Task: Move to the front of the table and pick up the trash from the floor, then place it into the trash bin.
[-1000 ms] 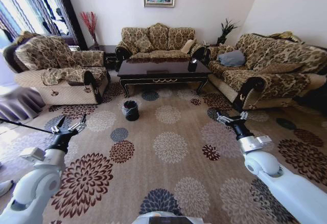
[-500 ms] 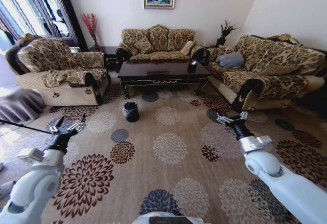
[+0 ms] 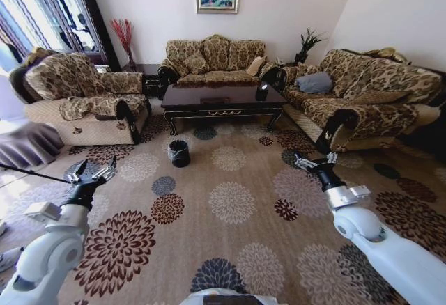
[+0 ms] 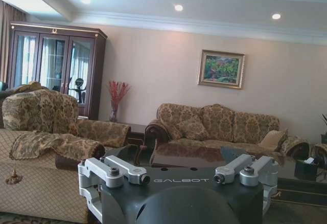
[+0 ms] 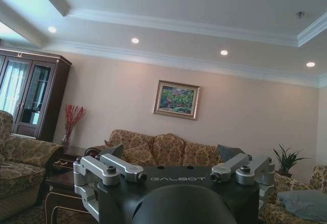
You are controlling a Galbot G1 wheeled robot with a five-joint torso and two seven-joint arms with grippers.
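Observation:
The long dark-brown table (image 3: 223, 98) stands ahead, in front of the middle sofa. The small black trash bin (image 3: 179, 153), lined with a clear bag, sits on the floor (image 3: 230, 200), a flowered beige carpet, short of the table's left end. The trash is out of view. My left gripper (image 3: 94, 171) hovers open over the carpet at the lower left, well short of the bin. My right gripper (image 3: 313, 160) is held open at the right. Each wrist view shows its own gripper, left (image 4: 179, 175) and right (image 5: 176, 175), open and holding nothing, facing the sofa wall.
An armchair (image 3: 80, 96) flanks the table on the left, and a long sofa (image 3: 362, 103) on the right. A third sofa (image 3: 216, 61) stands behind it. A black box holder (image 3: 263, 90) sits on the tabletop. Wide open carpet lies between me and the table.
The whole head view has shifted slightly, so the camera has moved a little. Both arms keep the same pose with grippers open.

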